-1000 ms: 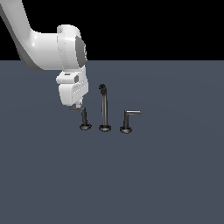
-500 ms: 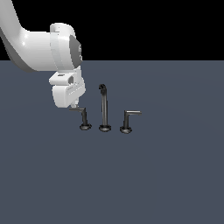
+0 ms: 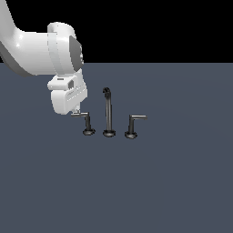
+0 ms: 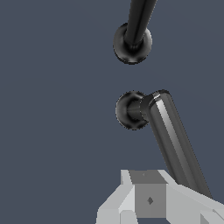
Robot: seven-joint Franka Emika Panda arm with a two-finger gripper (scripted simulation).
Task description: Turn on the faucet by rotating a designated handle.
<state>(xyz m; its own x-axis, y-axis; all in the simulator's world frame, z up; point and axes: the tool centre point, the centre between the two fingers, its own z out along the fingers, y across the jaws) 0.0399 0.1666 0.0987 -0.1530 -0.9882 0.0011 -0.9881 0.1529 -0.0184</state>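
End effector lowered, wrist pointing down, fingers in view

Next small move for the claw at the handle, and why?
Probably sweep the claw sideways against the handle lever to rotate it about its post. The lever tip sits right by a finger in the wrist view, and the spout stands clear beside it.

A flat, dark slate-blue tabletop fills the exterior view from six o'clock up to a black backdrop at twelve.
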